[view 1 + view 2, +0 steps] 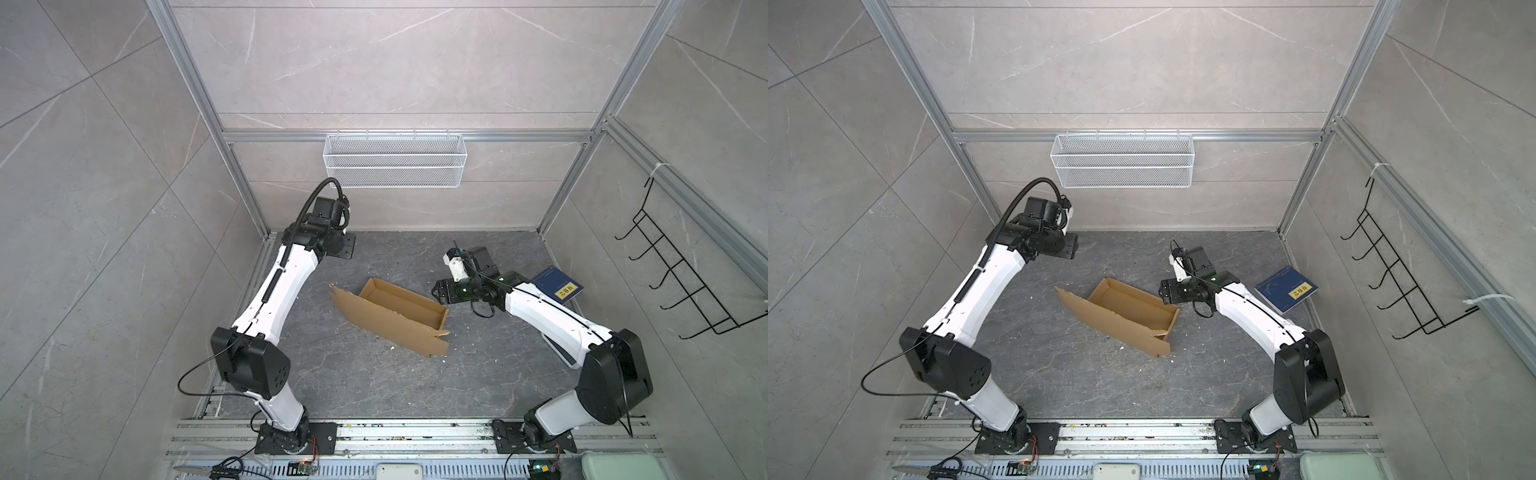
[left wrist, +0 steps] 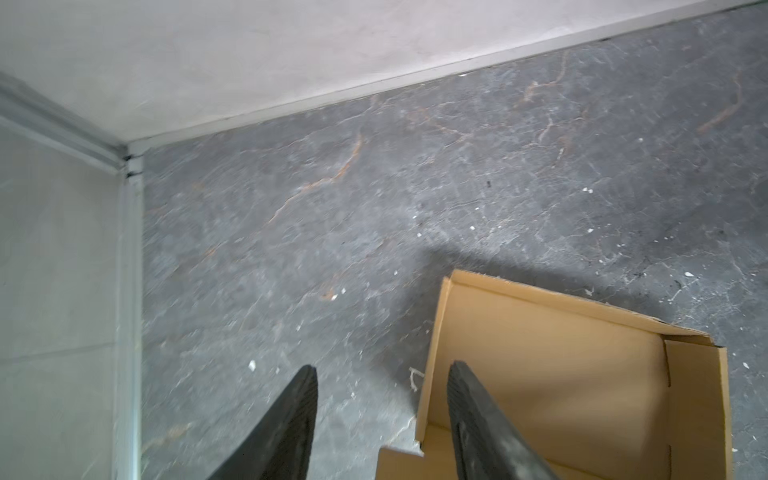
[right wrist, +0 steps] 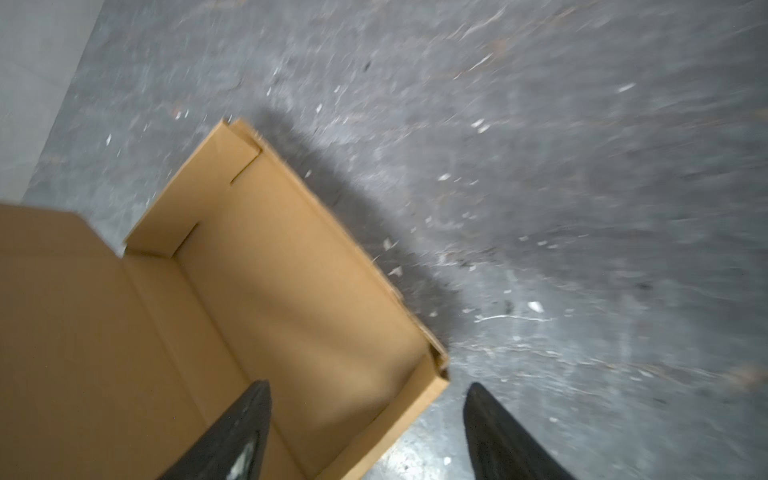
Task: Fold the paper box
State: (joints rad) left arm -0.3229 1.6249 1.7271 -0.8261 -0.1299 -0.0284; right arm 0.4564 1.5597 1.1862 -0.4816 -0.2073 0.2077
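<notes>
Forming a shallow rectangle, the paper box point(image 1: 399, 306) is smooth brown cardboard.

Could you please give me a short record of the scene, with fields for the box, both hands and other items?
paper box: mid-table, walls raised into open tray, lid flap not closed
left hand: open, empty, away from the box
right hand: open, empty, near the box's end, not gripping it
other: dark blue book on the table, beside the right arm
</notes>
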